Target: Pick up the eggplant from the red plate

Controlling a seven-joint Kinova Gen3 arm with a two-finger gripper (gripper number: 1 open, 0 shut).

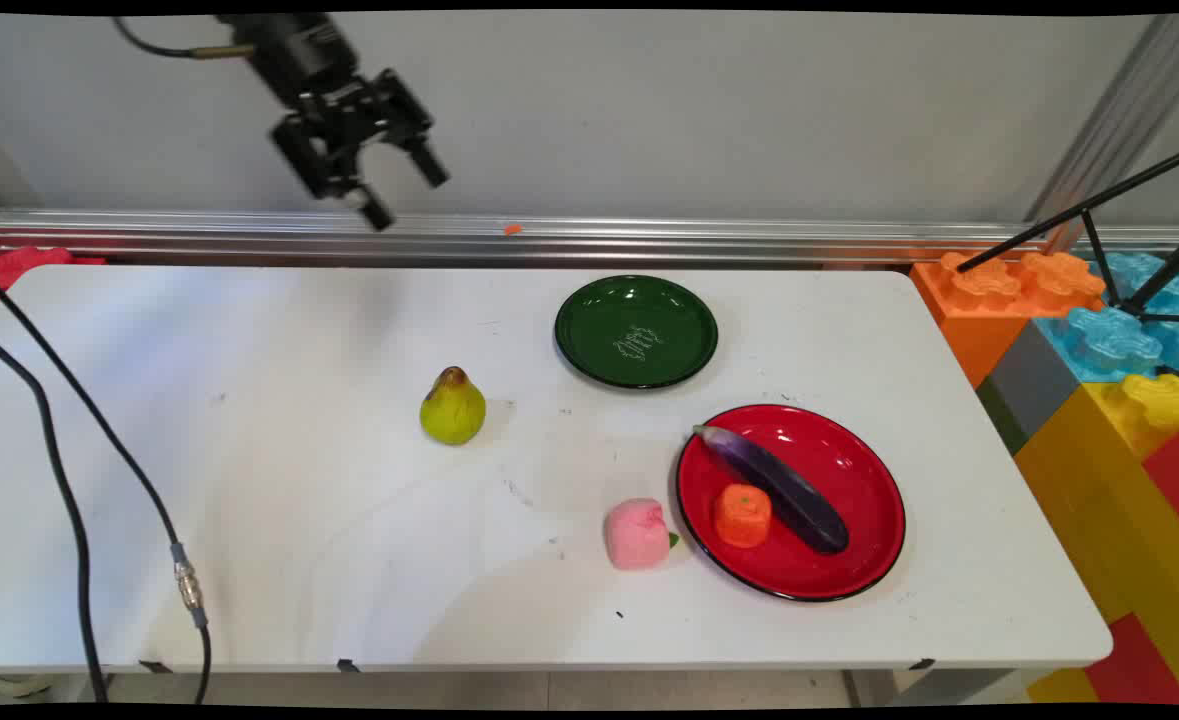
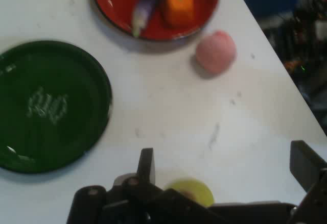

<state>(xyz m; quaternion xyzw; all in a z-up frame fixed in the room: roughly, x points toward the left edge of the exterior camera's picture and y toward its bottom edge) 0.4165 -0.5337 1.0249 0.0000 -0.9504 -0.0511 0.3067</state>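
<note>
My black gripper (image 1: 404,190) hangs high above the table's far left part, open and empty. Its fingers (image 2: 146,163) stand wide apart in the hand view. Below it, nearest, a yellow-green pear (image 1: 452,406) stands upright on the white table; only its top shows behind the linkage as the pear (image 2: 193,191). A green plate (image 1: 589,340) lies empty at the back middle, seen as the plate (image 2: 51,106) at the hand view's left. A red plate (image 1: 849,480) holds a purple eggplant (image 1: 774,487) and a small orange fruit. A pink peach (image 1: 636,534) sits just left of it.
Black cables (image 1: 79,480) hang over the table's left side. Big coloured toy blocks (image 1: 1099,380) stand off the right edge, with a black tripod (image 1: 1119,240) above them. An aluminium rail (image 1: 649,235) runs along the back edge.
</note>
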